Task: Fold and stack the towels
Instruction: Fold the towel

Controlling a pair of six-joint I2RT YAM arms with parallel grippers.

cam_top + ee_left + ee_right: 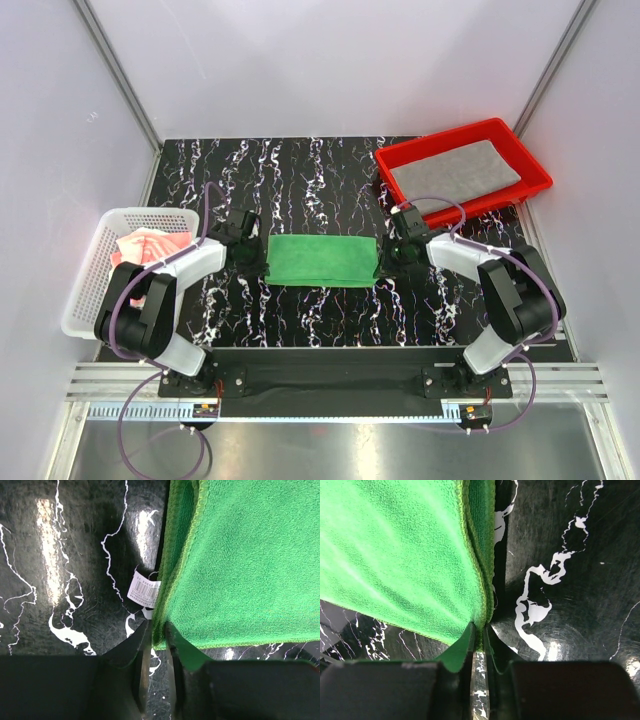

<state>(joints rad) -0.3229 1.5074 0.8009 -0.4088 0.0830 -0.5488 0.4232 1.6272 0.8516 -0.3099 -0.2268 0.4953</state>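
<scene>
The green towel (322, 259) lies folded into a wide strip on the black marbled table, between my two grippers. My left gripper (250, 254) is shut on its left edge; the left wrist view shows the doubled green hem (165, 595) pinched between the fingers (159, 632), with a white label (144, 590) beside it. My right gripper (389, 254) is shut on its right edge; the right wrist view shows the towel (395, 555) and its hem held in the gripper (479, 630). A grey towel (455, 171) lies flat in the red tray. A pink towel (150, 250) sits in the white basket. The pale blue-white towel is out of view.
The red tray (530, 180) stands at the back right. The white lattice basket (85, 290) stands at the left edge of the table. White walls enclose the table on three sides.
</scene>
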